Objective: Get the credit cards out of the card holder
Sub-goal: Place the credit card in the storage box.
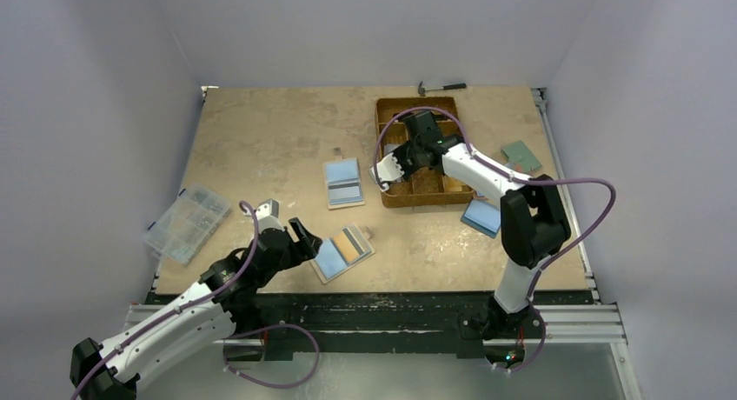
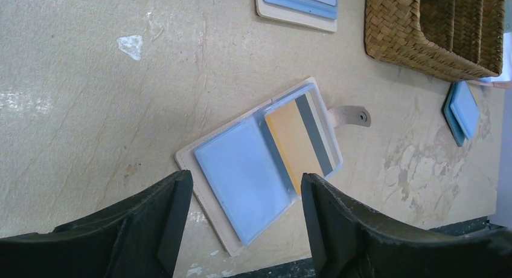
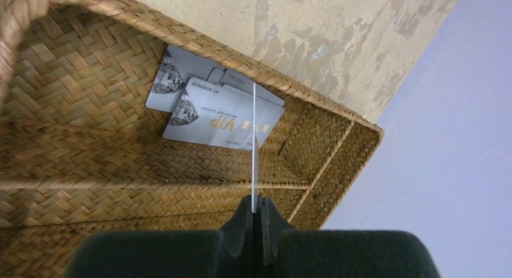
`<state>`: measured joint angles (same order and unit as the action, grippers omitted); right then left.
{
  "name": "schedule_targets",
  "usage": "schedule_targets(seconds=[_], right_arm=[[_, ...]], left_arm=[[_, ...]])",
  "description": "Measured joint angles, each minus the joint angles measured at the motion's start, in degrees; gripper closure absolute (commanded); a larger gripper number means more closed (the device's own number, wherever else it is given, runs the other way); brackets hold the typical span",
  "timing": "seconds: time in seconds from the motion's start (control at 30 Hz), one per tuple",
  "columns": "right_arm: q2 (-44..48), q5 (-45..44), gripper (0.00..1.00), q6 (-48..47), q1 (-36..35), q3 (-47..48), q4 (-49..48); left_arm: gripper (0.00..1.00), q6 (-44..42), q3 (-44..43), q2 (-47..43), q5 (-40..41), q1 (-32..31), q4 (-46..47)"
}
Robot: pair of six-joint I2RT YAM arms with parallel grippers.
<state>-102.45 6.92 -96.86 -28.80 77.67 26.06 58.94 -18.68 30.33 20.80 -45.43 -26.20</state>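
As card holder [image 2: 241, 169] lies open, left fingers [image 2: 172, 220] near, seemingly apart

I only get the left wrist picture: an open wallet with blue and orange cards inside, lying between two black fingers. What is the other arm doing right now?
Observer: The right gripper is pinched shut on a thin card, seen edge-on, held over a compartment of the woven tray.
Operator: Is anything in that compartment yet?
Observer: Yes, a few silvery cards lie overlapping on its floor; the top one reads VIP.
Operator: Anything else around that I'm missing?
Observer: A clear organiser box sits at the table's left edge.
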Motion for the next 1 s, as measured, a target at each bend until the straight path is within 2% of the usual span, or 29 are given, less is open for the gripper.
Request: schedule_targets(seconds=[0.53,0.83,1.0], right_arm=[[-5.77,-4.81,0.97,-5.60,0.00,-0.07,-5.57],[-8.44,-6.43,0.86,-7.43,-0.04,-0.07,-9.51],[-9.05,-6.64,0.77,-7.56,-0.02,-0.35,-9.88]], left_arm=[[0.29,0.02,0.00,0.74,0.07,0.00,0.17],[0.29,0.07,0.00,0.57,0.35,0.00,0.22],[0.29,0.24,0.00,0.20,0.52,0.00,0.22]])
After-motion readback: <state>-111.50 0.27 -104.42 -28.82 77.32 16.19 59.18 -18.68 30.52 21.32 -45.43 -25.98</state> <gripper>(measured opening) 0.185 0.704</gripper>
